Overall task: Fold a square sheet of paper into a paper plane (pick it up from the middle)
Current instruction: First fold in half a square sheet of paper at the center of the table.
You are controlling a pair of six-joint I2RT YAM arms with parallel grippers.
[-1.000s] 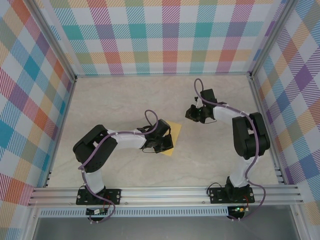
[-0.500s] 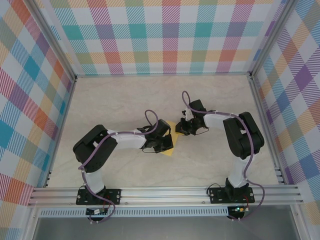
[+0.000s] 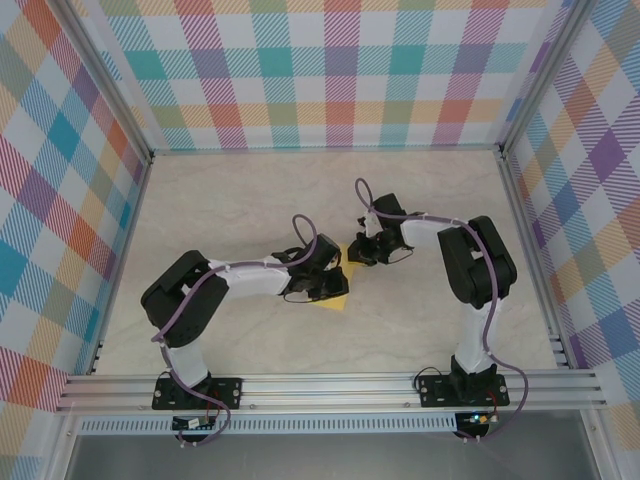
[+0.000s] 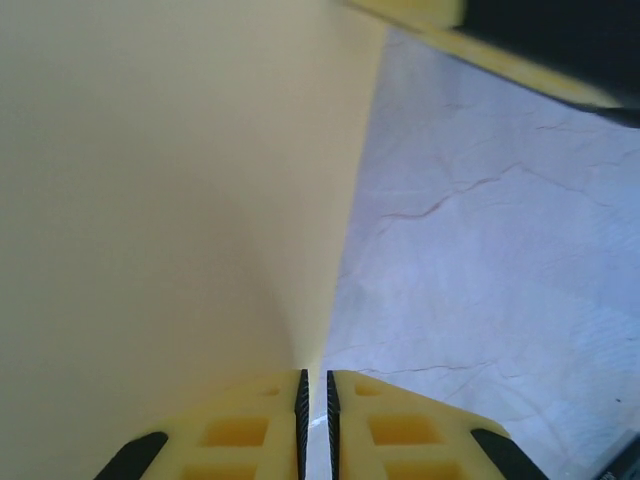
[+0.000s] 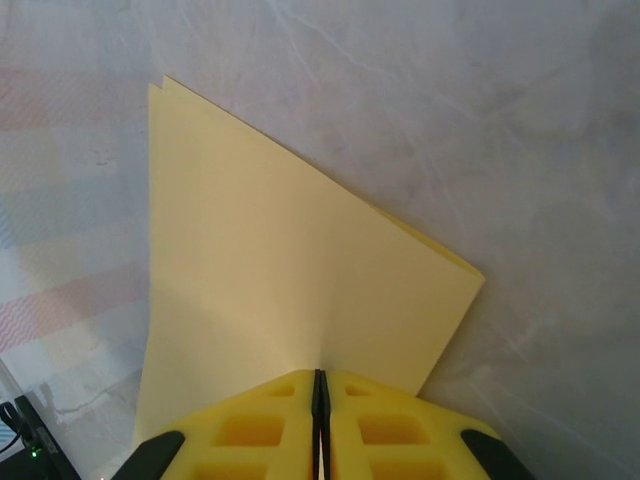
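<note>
The square sheet of paper (image 3: 338, 297) lies mid-table as a folded yellow shape, mostly hidden under my left gripper (image 3: 325, 284). In the left wrist view the paper (image 4: 150, 200) spreads across the left half, its edge running down to my left gripper (image 4: 314, 378), whose jaws stand a narrow slit apart. In the right wrist view the layered paper (image 5: 280, 250) lies flat on the table. My right gripper (image 5: 318, 375) is shut, with its tips at the paper's far corner. From above, the right gripper (image 3: 358, 251) sits at the paper's far corner.
The pale marbled table (image 3: 230, 200) is bare around the arms. Plaid walls (image 3: 320, 70) close the back and both sides. An aluminium rail (image 3: 330, 385) runs along the near edge. A dark part of the right arm (image 4: 560, 40) crosses the left wrist view's top right corner.
The right arm swung left from the open table to the paper's far corner. The left gripper's jaws parted slightly and it shifted a little.
</note>
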